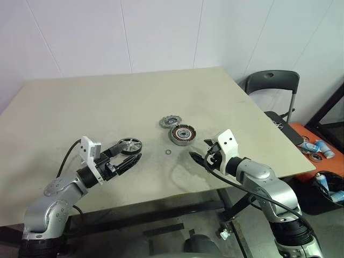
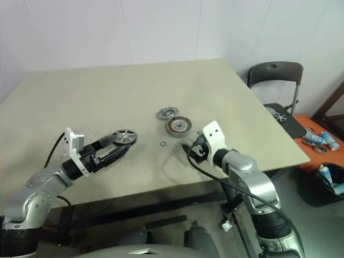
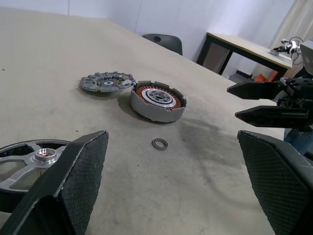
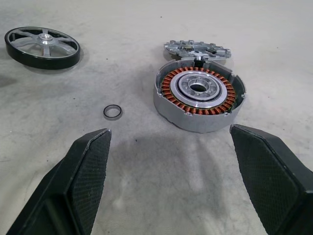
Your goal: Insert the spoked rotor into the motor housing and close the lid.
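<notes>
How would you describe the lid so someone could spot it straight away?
Find the beige table and the cluster of round metal parts near its middle. The lid is the flat grey disc lying just behind the motor housing, on the far side. It has a notched edge and no copper windings.

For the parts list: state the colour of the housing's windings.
Copper-orange windings, ringing the silver centre of the housing; clearest in the right wrist view.

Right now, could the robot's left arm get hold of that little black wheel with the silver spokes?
Probably yes. The left gripper is open, and the spoked rotor lies flat on the table right beside its fingertips, with nothing between them.
</notes>
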Robot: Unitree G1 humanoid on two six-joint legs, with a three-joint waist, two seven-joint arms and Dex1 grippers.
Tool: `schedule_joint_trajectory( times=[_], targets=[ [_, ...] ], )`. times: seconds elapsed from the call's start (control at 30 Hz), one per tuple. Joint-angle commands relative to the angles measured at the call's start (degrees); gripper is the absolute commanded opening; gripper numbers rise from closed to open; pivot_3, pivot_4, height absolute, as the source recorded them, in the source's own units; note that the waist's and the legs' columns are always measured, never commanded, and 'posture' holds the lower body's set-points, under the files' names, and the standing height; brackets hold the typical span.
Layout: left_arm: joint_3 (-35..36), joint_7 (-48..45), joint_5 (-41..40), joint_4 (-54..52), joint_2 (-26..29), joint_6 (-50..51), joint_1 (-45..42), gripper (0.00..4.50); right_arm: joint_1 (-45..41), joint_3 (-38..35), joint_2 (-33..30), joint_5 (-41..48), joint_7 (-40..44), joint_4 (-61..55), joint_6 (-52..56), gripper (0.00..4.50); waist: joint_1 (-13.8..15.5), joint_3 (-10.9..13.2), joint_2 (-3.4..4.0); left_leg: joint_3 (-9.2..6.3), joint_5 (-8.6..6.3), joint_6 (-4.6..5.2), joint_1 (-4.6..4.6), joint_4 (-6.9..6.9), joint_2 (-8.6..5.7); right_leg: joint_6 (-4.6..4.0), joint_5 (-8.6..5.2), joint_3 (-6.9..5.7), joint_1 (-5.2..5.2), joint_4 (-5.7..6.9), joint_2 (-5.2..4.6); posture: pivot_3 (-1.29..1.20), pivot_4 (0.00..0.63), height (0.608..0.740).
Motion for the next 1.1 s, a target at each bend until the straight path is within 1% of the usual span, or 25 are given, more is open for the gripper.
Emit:
schedule_joint_trajectory(
  times=[0.03,0.87,1.0,1.1],
  targets=[
    [-0.17,-0.81,0.48,-0.37,-0.06,-1.23,-1.33,4.48,-0.61,-1.02,0.3,-0.32,-0.39,-2.25,-0.72,4.07,0.0,0.0,0.0,0.0,0.0,0.0,0.0,0.0,0.0,0.0,0.0,0.0,0.0,0.0,0.0,0.0,0.0,0.74],
    [0.12,-2.08,1.21,1.02,-0.39,-1.05,-2.19,4.48,-0.73,-0.84,0.72,-0.62,-0.62,-2.59,-0.59,4.07,0.0,0.0,0.0,0.0,0.0,0.0,0.01,0.03,0.0,0.02,0.01,0.0,0.01,0.03,0.0,0.0,0.0,0.74],
    [0.11,-2.25,1.46,1.79,-0.25,-1.13,-2.84,4.48,-2.33,0.08,0.77,-1.17,0.03,-1.51,-1.28,4.07,0.0,0.0,0.0,0.0,0.0,0.0,0.01,0.03,0.0,0.02,0.01,0.0,0.01,0.04,0.0,0.0,0.0,0.74],
    [0.33,-2.25,1.55,2.01,-0.28,-1.28,-3.47,4.48,-5.94,1.66,0.06,-2.52,2.16,1.38,-2.66,4.07,-0.16,0.0,0.0,0.01,0.0,0.0,0.02,0.07,0.0,0.02,0.01,0.0,0.01,0.08,0.0,0.0,0.0,0.74]
  ],
)
